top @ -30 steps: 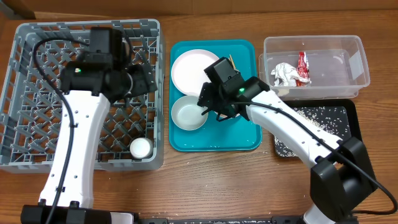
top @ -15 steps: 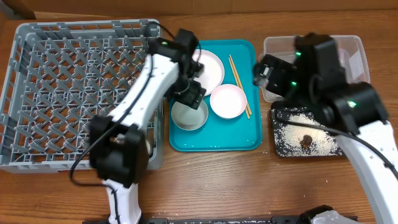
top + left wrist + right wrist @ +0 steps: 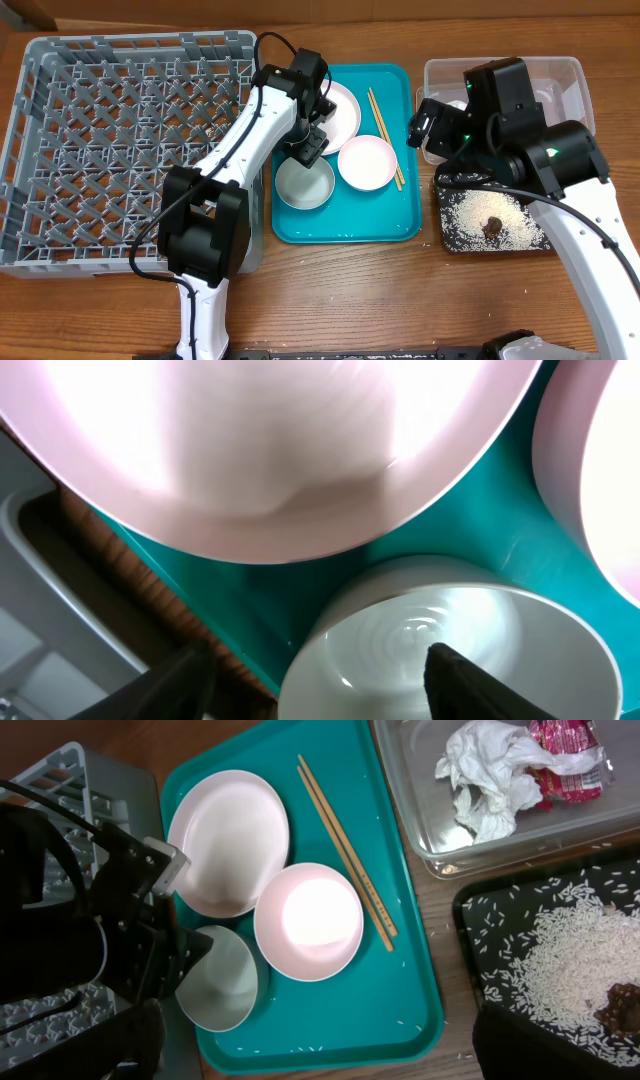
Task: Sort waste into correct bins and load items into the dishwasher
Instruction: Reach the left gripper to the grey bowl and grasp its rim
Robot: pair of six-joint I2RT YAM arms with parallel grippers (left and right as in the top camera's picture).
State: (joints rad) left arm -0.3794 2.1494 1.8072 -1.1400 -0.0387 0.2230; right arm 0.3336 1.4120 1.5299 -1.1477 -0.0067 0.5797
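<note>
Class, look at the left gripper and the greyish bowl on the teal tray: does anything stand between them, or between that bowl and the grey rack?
Nothing visible separates the left gripper from the greyish bowl; its fingers straddle the rim. Toward the rack, only the raised edge of the teal tray and the rack's wall intervene.

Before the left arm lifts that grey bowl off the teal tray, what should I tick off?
1. Left gripper straddles the grey bowl rim: ok.
2. Left gripper closed on the rim: not ok, jaws apart.
3. Right gripper open, holding nothing: ok.
4. Red wrapper and white paper inside the clear tub: ok.
5. Rice in the black tray: ok, though stray grains lie on the teal tray.
</note>
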